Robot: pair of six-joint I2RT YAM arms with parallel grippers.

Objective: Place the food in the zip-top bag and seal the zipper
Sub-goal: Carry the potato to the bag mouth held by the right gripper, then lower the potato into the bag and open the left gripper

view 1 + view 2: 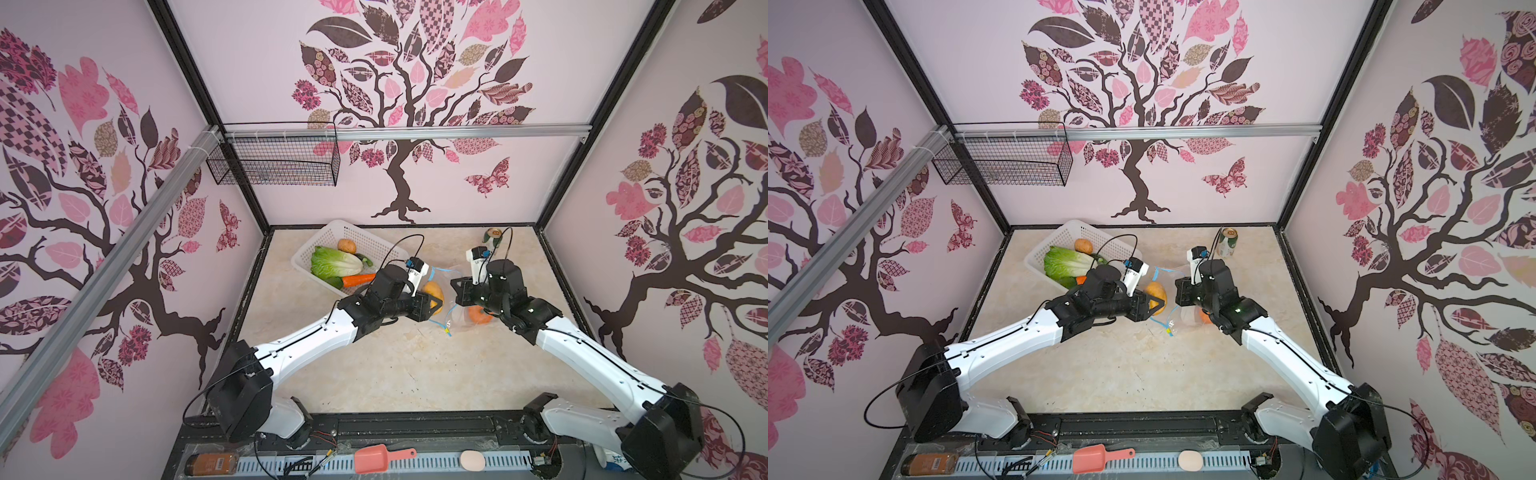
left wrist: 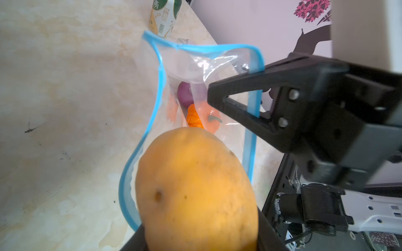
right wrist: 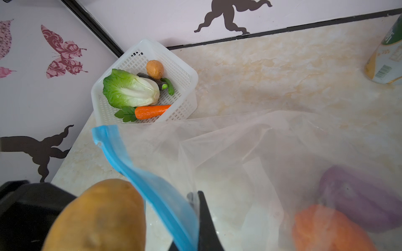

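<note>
This is a robot lab booth, dressed to look homely. Panel walls (image 1: pixel 257 62) with pink tree decals box in a small marble-look table (image 1: pixel 395 365). They are held by black frame bars (image 1: pixel 183 58) and aluminium rails (image 1: pixel 457 132). A left arm (image 1: pixel 303 336) and a right arm (image 1: pixel 590 357) stand on a track (image 1: pixel 415 426) at the front edge. Beside the track runs a slotted cable duct (image 1: pixel 436 461) with loose wires. Toy vegetables (image 1: pixel 334 262) fill a white basket (image 1: pixel 332 226).

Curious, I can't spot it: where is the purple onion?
In both wrist views the purple onion lies inside the clear bag beside the orange pumpkin, under the right arm.
</note>
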